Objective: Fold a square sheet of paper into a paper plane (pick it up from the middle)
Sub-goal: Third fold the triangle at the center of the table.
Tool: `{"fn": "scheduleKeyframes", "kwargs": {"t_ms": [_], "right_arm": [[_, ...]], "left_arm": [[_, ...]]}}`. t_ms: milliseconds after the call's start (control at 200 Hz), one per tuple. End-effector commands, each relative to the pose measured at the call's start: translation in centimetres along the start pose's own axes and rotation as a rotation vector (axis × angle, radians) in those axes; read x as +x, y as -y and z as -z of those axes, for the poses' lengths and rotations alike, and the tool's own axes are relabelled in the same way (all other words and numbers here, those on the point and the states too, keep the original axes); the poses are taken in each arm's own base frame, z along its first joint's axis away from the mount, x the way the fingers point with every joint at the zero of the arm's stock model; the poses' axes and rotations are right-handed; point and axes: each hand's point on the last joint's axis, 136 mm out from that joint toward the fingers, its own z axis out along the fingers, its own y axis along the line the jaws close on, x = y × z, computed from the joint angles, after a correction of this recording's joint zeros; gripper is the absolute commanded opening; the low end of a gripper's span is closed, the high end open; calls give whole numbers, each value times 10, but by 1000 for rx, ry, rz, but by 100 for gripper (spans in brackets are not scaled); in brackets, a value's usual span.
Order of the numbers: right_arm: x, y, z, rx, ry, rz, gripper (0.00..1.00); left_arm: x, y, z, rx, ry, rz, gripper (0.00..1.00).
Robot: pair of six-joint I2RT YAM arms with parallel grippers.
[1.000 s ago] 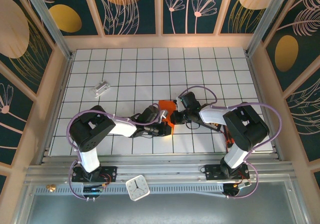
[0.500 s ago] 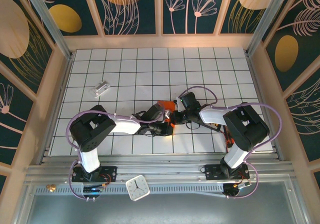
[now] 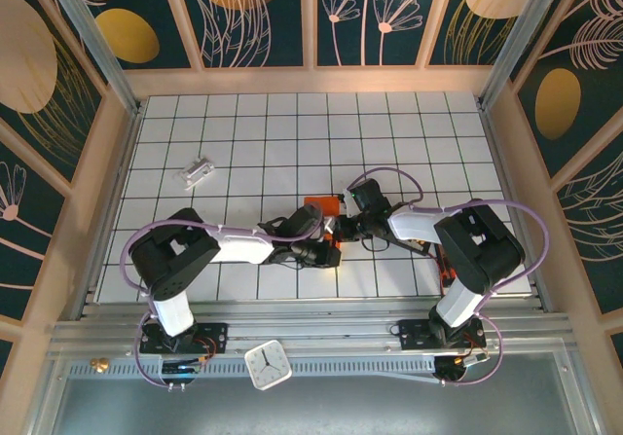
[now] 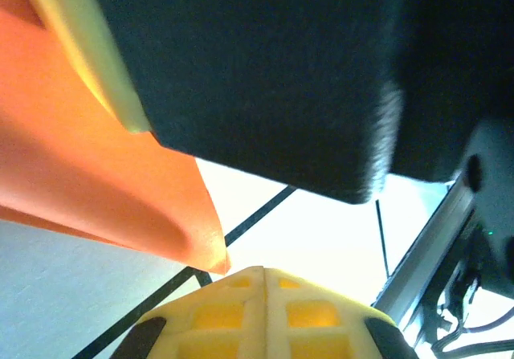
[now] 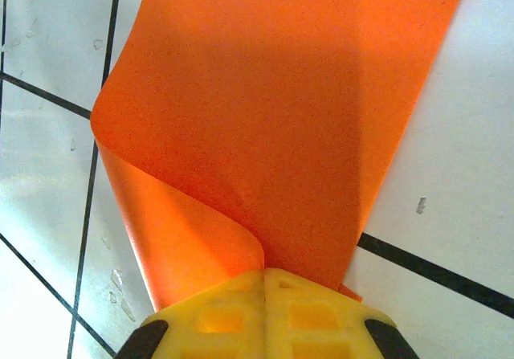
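Note:
The square sheet of paper [image 3: 324, 204] is bright orange and lies mid-table, mostly covered by both wrists. In the right wrist view the sheet of paper [image 5: 273, 110] curls over on itself, and the curl runs in between the yellow fingers of my right gripper [image 5: 265, 272], which is shut on it. My right gripper [image 3: 340, 228] reaches in from the right. My left gripper [image 3: 329, 249] meets it from the left. My left gripper [image 4: 265, 271] is shut with nothing between its fingers; a corner of the orange paper [image 4: 120, 190] hangs just beside its tip, under the dark body of the other arm.
A small silvery-white block [image 3: 198, 170] lies on the gridded table [image 3: 292, 133] at the back left. A white clock [image 3: 267, 365] sits on the near rail between the arm bases. Wooden walls close in the left, back and right sides.
My left wrist has moved right and closer to the right gripper, covering more of the orange paper. The right arm has hardly moved.

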Motion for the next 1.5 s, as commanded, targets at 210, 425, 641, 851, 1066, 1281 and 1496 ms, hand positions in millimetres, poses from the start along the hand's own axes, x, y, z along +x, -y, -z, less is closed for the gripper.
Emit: {"fn": "scheduleKeyframes", "kwargs": {"t_ms": [210, 425, 641, 851, 1066, 1281, 1496], "right_arm": [[43, 29, -9, 111, -118, -55, 0], [41, 29, -8, 114, -116, -52, 0], [42, 29, -8, 114, -117, -54, 0], [41, 29, -7, 116, -115, -53, 0], [43, 30, -8, 120, -117, -58, 0], [43, 30, -8, 117, -117, -64, 0], [47, 31, -8, 119, -121, -74, 0]], "left_arm": [[-40, 11, 21, 16, 198, 38, 0], [-38, -9, 7, -35, 190, 51, 0], [-41, -17, 18, -13, 240, 79, 0], [-34, -23, 7, -21, 187, 93, 0], [-21, -29, -3, -40, 117, 105, 0], [-9, -33, -8, -83, 67, 108, 0], [-8, -16, -8, -26, 62, 80, 0]]}}
